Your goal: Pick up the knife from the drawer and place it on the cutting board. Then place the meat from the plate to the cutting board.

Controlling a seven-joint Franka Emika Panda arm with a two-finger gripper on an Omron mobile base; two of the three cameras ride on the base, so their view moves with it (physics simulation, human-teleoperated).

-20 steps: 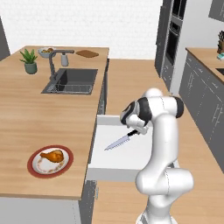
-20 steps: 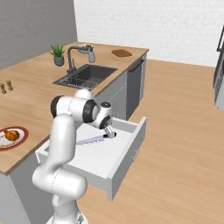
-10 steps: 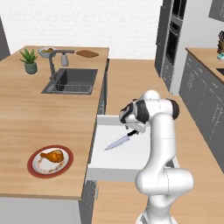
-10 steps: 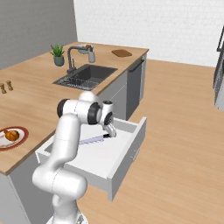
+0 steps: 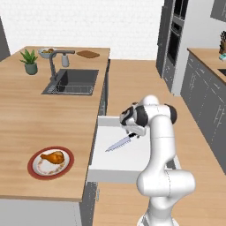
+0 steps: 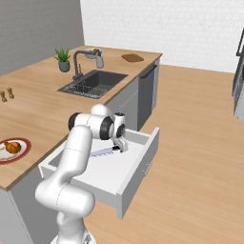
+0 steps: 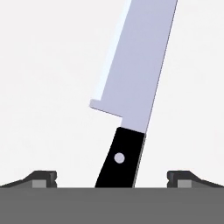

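— How much room has it got down there?

— Plenty. The drawer is pulled well out from the island, its grey front panel toward the open wooden floor, and the white bottom is bare all round the knife. The side wall nearest the counter stands well apart from the hand.

— And the hand itself?

— The gripper hangs low over the drawer, pointing down. From the hand's own camera the knife's black handle lies between the two fingertips, one far to either side, neither touching it. So the jaws are spread wide and hold nothing.

— Where does the blade point?

— Away from the hand, slanting across the drawer floor toward the counter side; the handle end lies right under the gripper.

— What about the rest?

— The red-rimmed plate sits near the counter's front edge with the meat on it. The cutting board lies at the far end of the island, beyond the sink, and a grey bowl with food stands near it.
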